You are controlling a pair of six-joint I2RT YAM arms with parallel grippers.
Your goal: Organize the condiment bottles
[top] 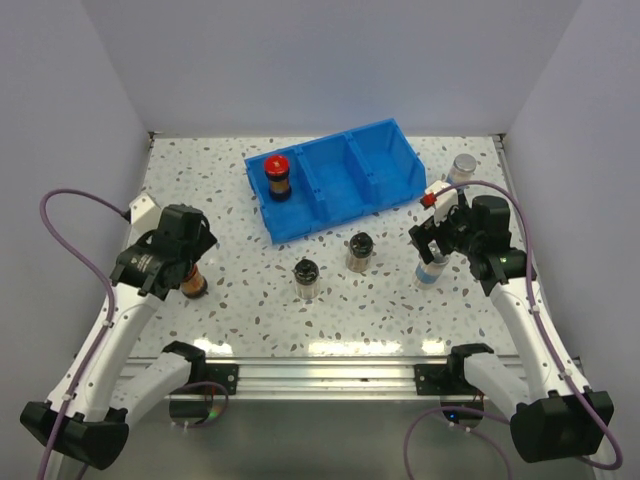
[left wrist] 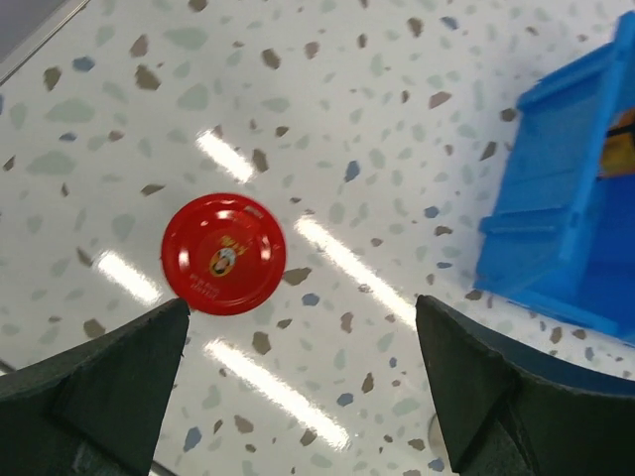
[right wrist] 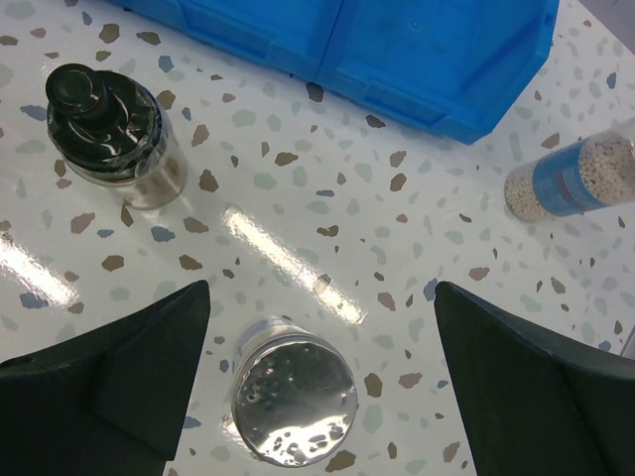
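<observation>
A red-capped jar (top: 277,178) stands in the left compartment of the blue bin (top: 390,150). A second red-capped jar (top: 192,285) stands at the left; my left gripper (top: 178,262) hovers over it, open. In the left wrist view its red cap (left wrist: 223,254) lies below, toward the left finger, outside the gripper (left wrist: 303,387). Two black-capped jars (top: 306,278) (top: 360,252) stand mid-table. My right gripper (top: 435,242) is open above a silver-capped jar (top: 430,270), whose cap (right wrist: 294,399) sits between the open fingers of the gripper (right wrist: 319,327), untouched. Another silver-capped jar (top: 462,168) stands at the back right.
The bin's middle and right compartments hold nothing. The bin's edge shows in the left wrist view (left wrist: 566,228) and the right wrist view (right wrist: 397,50). The right wrist view also shows a black-capped jar (right wrist: 109,129) and the far silver-capped jar (right wrist: 571,178). Walls close three sides.
</observation>
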